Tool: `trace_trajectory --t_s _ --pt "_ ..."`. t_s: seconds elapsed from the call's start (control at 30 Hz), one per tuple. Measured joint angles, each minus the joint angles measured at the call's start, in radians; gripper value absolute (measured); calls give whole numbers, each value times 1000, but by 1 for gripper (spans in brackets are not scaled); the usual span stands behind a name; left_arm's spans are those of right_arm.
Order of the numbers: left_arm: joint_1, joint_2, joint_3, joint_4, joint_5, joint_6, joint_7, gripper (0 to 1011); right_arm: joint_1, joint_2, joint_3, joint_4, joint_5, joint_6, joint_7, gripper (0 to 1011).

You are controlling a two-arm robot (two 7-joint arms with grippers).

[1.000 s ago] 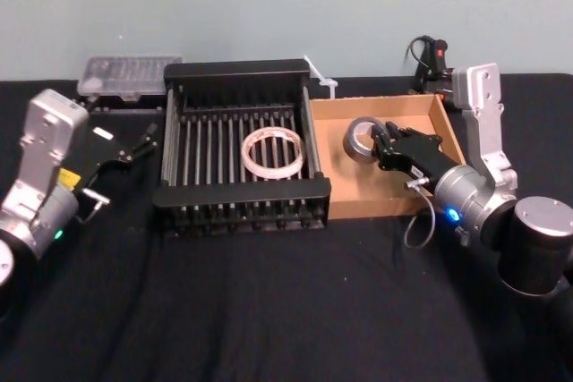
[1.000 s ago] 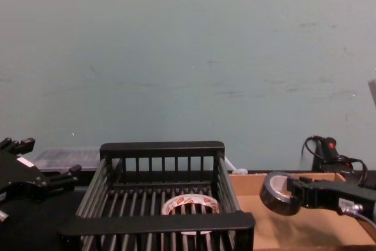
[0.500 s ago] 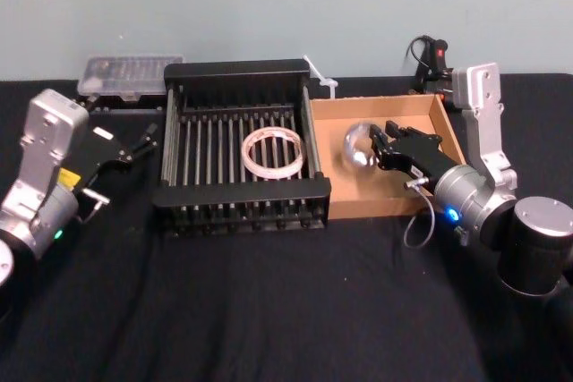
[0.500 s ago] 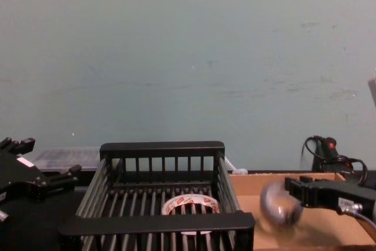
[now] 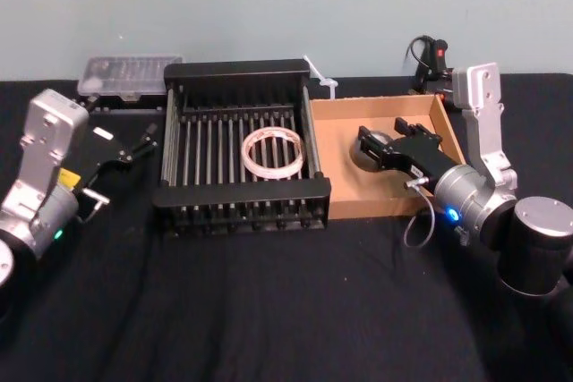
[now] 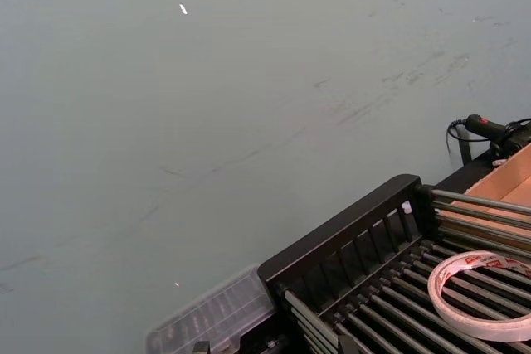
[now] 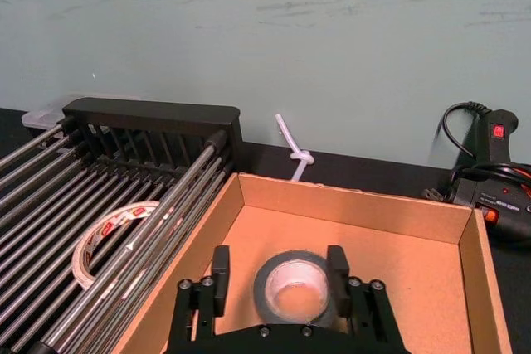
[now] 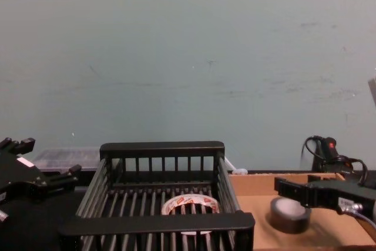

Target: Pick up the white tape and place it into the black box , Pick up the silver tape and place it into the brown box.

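The silver tape (image 7: 292, 292) lies flat on the floor of the brown box (image 5: 376, 103), also seen from the chest as the grey silver tape (image 8: 289, 216). My right gripper (image 7: 279, 275) hangs open just above it, one finger on each side and neither touching the roll. The white tape (image 5: 273, 151) rests on the slatted floor of the black box (image 5: 237, 69), towards its right side. My left gripper (image 5: 143, 139) stays open and empty over the table, left of the black box.
A clear plastic case (image 5: 128, 72) sits behind the black box at the left. A white zip tie (image 5: 320, 78) and a black corded tool (image 5: 431, 55) lie behind the brown box. Black cloth (image 5: 269, 310) covers the table in front of both boxes.
My right gripper has opened. The silver tape left its fingers and dropped onto the brown box's floor. The left arm and the white tape have not moved.
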State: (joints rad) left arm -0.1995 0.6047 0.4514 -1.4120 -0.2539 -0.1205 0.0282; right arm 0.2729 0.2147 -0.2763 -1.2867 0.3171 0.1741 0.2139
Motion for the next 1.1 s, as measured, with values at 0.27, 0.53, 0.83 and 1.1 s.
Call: trace_trajectory --t_s 0.27,0.53,0.83,1.1 --pt "0 0 0 0 0 0 0 1001 -40 1 -5 -48 -60 -48 -24 941" --pt "0 0 0 0 0 0 0 1002 -94 -2 -3 -103 -120 -97 -60 1002" --pt "0 0 0 0 0 0 0 1001 -160 -8 17 -161 -159 -143 -85 1002" --pt "0 0 0 0 0 0 0 1001 -230 -4 40 -231 -181 -169 -82 1002"
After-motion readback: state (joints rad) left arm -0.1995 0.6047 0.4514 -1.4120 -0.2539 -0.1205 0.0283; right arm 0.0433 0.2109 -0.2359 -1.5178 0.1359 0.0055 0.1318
